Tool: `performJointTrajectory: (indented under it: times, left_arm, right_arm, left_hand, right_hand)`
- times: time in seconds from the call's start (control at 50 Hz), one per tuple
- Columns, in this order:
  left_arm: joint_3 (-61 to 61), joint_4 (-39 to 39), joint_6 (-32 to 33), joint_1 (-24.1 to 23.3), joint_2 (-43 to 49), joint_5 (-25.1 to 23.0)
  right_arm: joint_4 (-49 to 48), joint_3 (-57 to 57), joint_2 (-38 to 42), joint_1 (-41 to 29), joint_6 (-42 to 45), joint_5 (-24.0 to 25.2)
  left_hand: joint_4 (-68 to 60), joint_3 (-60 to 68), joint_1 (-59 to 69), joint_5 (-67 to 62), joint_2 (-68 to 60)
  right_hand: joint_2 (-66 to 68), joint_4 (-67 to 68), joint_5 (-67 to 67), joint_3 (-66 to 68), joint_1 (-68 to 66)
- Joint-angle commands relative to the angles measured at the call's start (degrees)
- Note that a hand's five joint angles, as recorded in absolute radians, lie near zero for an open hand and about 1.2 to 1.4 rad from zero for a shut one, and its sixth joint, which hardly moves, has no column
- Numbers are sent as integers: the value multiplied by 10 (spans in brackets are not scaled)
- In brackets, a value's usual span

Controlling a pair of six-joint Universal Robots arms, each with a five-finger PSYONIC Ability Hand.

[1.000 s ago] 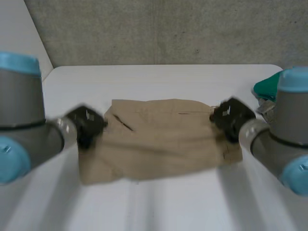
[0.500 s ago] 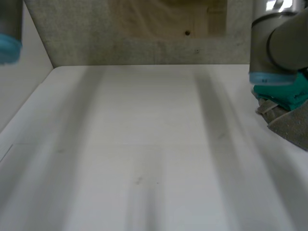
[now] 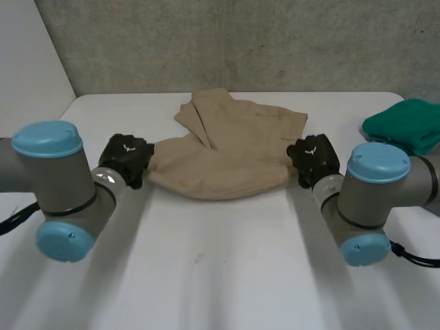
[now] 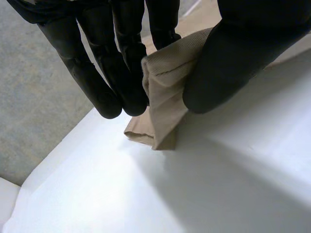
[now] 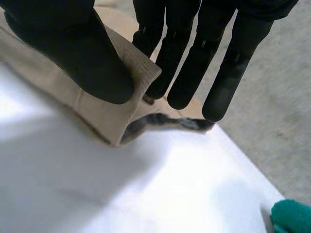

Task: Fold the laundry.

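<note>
Your white bench point(image 3: 220, 275) carries a crumpled tan fabric garment point(image 3: 227, 155) at centre, toward the far side, w/ a flap folded on top. A bunched green cloth point(image 3: 402, 125) lies well apart on the robot's right. Your left robot hand point(image 3: 126, 159) pinches the garment's left end btwn thumb & fingers. The right robot hand point(image 3: 314, 157) pinches its right end likewise.

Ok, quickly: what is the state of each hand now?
Left hand: shut on the beige cloth.
Right hand: shut on the beige cloth.
</note>
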State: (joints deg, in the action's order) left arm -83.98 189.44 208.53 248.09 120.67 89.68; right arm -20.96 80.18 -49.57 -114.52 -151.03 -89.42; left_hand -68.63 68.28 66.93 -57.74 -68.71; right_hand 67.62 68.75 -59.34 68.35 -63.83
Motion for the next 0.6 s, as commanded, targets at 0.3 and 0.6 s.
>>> performJointTrajectory:
  times: [0.3, 0.6]
  left_arm:
    - [-134, -481, 178, -65, -250, -22]
    - [32, -414, 189, -39, -138, -72]
  right_arm:
    - [503, 116, -221, 23, 301, 51]
    - [386, 68, -192, 58, 225, 62]
  left_hand:
    - [-114, 117, 131, -123, -113]
    - [-114, 117, 131, -123, -113]
  right_hand:
    - [124, 113, -107, 117, -162]
    - [124, 113, -107, 117, -162]
